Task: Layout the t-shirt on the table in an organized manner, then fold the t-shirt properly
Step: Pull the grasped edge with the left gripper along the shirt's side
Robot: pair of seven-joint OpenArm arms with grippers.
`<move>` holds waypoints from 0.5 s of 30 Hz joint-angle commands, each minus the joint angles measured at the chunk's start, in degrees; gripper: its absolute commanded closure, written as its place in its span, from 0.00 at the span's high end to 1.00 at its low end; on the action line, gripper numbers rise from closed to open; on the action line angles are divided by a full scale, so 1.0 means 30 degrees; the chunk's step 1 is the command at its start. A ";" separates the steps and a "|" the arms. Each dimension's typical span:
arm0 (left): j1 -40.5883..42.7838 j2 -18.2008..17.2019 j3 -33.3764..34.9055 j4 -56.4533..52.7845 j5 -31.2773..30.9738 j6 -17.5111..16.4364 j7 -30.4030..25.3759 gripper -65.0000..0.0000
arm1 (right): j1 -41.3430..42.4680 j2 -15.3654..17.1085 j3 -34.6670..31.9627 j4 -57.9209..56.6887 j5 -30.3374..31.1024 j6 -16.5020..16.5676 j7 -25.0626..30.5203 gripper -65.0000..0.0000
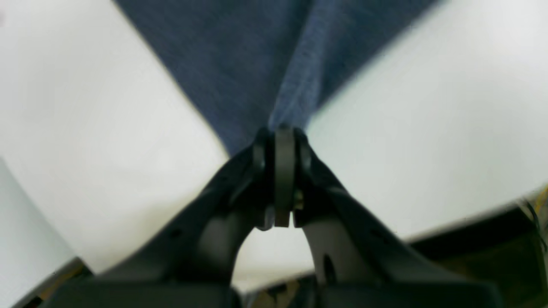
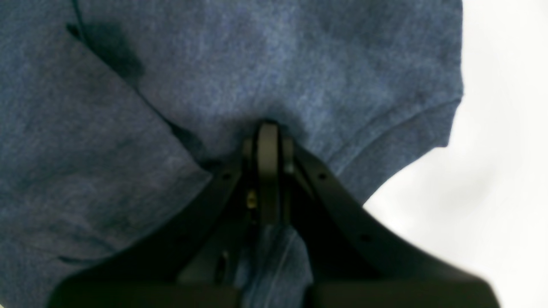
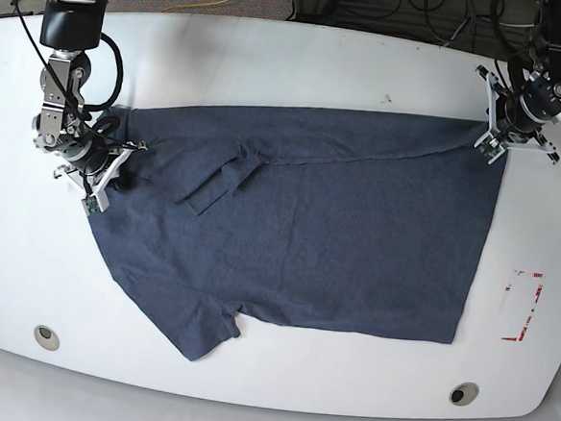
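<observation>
While the t-shirt (image 3: 317, 232) lies spread across the middle of the white table (image 3: 272, 56), plain side up with no lettering showing, each arm holds an end of its far edge. At the left of the base view, the right gripper (image 3: 98, 180) has its jaws pressed together on cloth near the shoulder beside the upper sleeve, and its wrist view shows the fabric bunched around the tips with a hemmed sleeve edge (image 2: 398, 128) just to one side. Moving across, a sleeve is folded over onto the chest (image 3: 223, 182), and a long crease runs along the far edge toward the other end; the lower sleeve (image 3: 200, 325) lies flat near the front edge of the table. At the right, the left gripper (image 3: 490, 143) has its jaws closed on the hem corner, with a taut ridge of cloth rising from the tips in its wrist view. A small red tape outline (image 3: 522, 305) sits apart from the shirt's hem. My worry is that pulling the two ends further apart could slip the thin pinch at the hem corner, since so little cloth is held there. Lifting unevenly could also drag the folded sleeve deeper under the body and keep that crease.
</observation>
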 commanded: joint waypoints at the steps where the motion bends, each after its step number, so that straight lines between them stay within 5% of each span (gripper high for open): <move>1: -0.0738 -0.0239 -0.0176 0.0273 -0.0017 0.0047 -0.0218 0.00 | -0.0105 0.0125 -0.0050 -0.0059 -0.0668 0.0194 -0.1242 0.00; 15: -0.5749 -0.0268 0.1933 -0.0460 0.1273 0.0047 -0.0189 0.00 | -0.0105 0.0125 -0.0050 -0.0059 -0.0638 0.0194 -0.1242 0.00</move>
